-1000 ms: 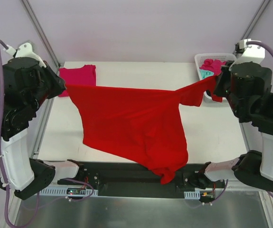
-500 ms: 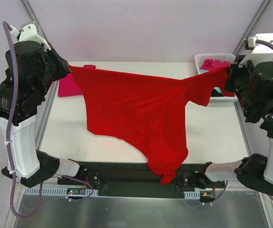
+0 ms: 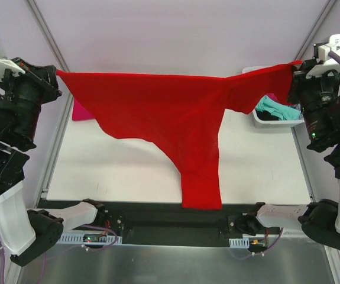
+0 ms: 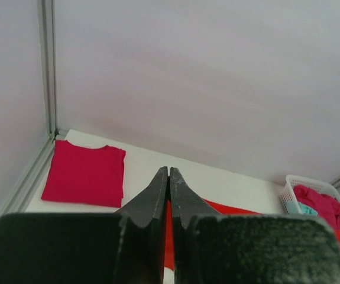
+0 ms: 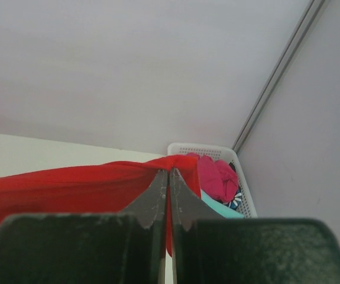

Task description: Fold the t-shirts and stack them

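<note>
Red t-shirt (image 3: 175, 118) hangs stretched over the bench (image 3: 264, 171), its top edge pinched between the closed left hand (image 4: 168, 175) and closed right hand (image 5: 170, 175); a folded magenta t-shirt (image 4: 86, 173) lies at the far left corner.

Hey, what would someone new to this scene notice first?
A big red t-shirt is stretched wide in mid-air above the table, pinched at each end by the left claw and right claw, with its lower part hanging toward the near edge. Behind it, a folded pink t-shirt lies at the far left corner. A white basket of crumpled shirts sits far right.
</note>
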Robot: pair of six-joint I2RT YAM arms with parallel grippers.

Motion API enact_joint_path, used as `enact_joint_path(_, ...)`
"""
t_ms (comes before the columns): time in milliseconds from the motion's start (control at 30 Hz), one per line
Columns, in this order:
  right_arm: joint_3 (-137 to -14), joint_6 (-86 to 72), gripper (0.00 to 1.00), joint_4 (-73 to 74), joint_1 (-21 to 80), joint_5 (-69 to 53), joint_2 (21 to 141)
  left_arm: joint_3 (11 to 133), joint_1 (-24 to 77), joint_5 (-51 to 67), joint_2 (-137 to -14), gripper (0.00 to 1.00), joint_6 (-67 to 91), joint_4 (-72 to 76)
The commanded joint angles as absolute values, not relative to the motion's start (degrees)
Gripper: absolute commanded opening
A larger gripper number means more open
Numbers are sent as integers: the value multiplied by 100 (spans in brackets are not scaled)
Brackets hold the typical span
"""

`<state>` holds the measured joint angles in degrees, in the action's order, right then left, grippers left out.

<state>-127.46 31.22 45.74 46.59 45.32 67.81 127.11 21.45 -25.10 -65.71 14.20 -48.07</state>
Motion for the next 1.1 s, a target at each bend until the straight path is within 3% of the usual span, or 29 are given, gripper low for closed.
enact_joint_path(0, -12999, 4076, 1, 3797, 4640, 4737, 6838, 12674, 2180, -2909, -6451, 0, 879, -4043)
enact_joint_path(333, -12956, 4228, 1, 3647, 5115, 5168, 6373, 12384, 2180, -2866, -6004, 0, 896, -4025)
enact_joint_path(633, -12559, 2348, 1, 5498, 5168, 4720, 5616, 11838, 2180, -2619, -5370, 0, 1370, -4559)
enact_joint_path(833, -12840, 1162, 1, 6624, 5159, 4009, 5493, 12172, 2180, -2171, -5291, 0, 1933, -5246)
enact_joint_path(1067, -12867, 18, 1, 7154, 5159, 2157, 5695, 12410, 2171, -1530, -5291, 0, 2881, -6098)
